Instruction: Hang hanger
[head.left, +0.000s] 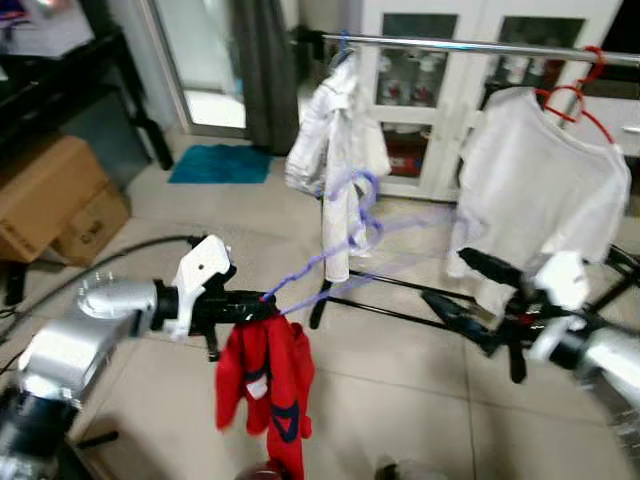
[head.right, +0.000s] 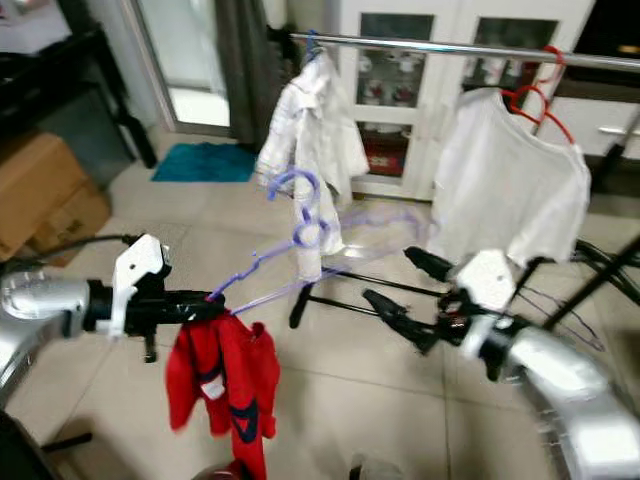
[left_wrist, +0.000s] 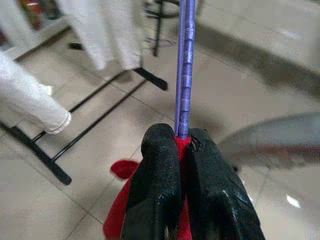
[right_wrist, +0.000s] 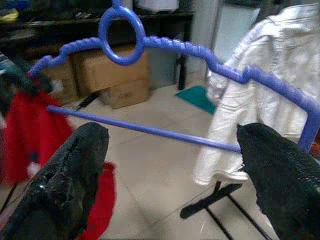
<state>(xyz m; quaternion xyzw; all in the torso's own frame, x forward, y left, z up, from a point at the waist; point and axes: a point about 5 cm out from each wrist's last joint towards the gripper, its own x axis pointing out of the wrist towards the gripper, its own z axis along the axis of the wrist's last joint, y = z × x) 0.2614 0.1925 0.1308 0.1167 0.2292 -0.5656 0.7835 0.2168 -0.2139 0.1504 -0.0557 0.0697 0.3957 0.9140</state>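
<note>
A purple plastic hanger (head.left: 350, 235) is held out level above the floor, blurred at its far end. A red garment (head.left: 265, 385) hangs from its near end. My left gripper (head.left: 262, 305) is shut on that end, and the left wrist view shows both fingers (left_wrist: 160, 170) pinching the purple bar (left_wrist: 184, 75) and red cloth. My right gripper (head.left: 465, 292) stands open to the right of the hanger. In the right wrist view the hanger's lower bar (right_wrist: 150, 131) runs across the gap between its spread fingers (right_wrist: 75, 170), beyond the fingertips. The metal clothes rail (head.left: 480, 47) runs across the top.
On the rail hang a white jacket (head.left: 335, 140) and a white shirt (head.left: 540, 170) on a red hanger (head.left: 580, 100). The rack's black feet (head.left: 400, 300) cross the tiled floor. Cardboard boxes (head.left: 50, 195) sit at the left, a teal mat (head.left: 220, 163) by the door, a white cabinet (head.left: 440, 100) behind.
</note>
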